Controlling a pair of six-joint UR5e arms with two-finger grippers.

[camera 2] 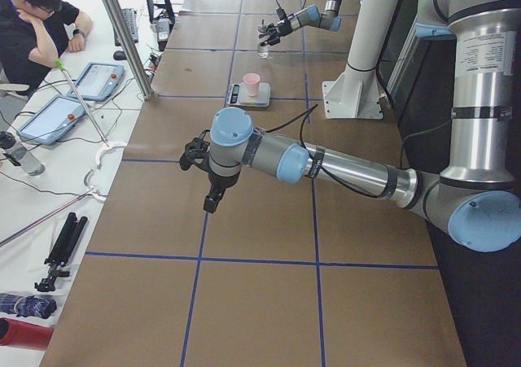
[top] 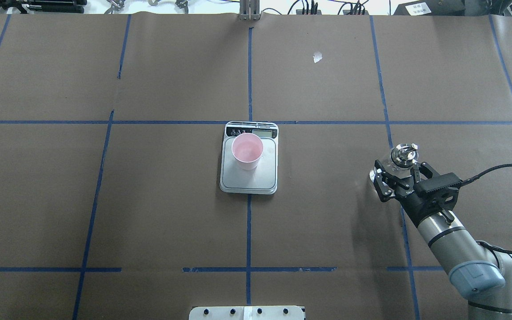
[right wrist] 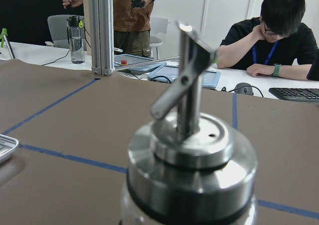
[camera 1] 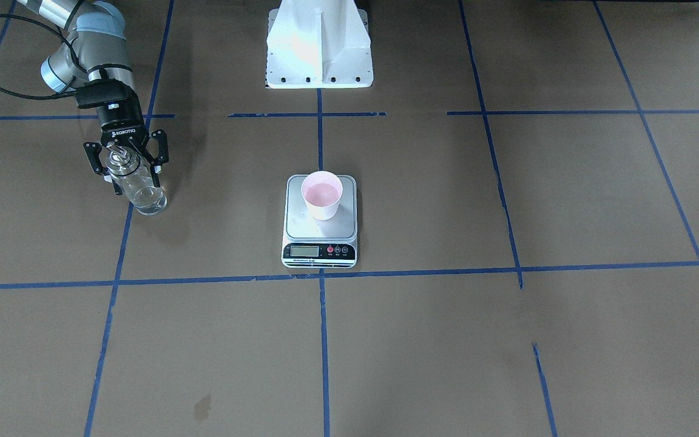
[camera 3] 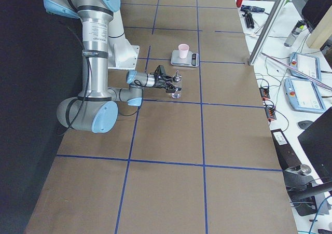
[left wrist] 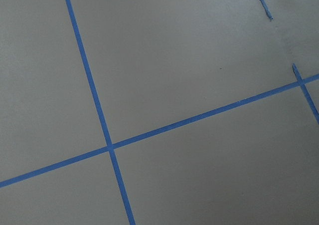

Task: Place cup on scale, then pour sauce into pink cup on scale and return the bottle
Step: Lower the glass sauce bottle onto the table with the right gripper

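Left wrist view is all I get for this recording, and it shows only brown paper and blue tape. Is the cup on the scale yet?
Observer: Yes, the cup stands upright on the platform of the scale.
Operator: And the bottle?
Observer: The bottle is just above the table, off the scale, on the robot's right side.
Operator: Is it held?
Observer: The right gripper has a finger on either side of it. I cannot tell whether they press the glass.
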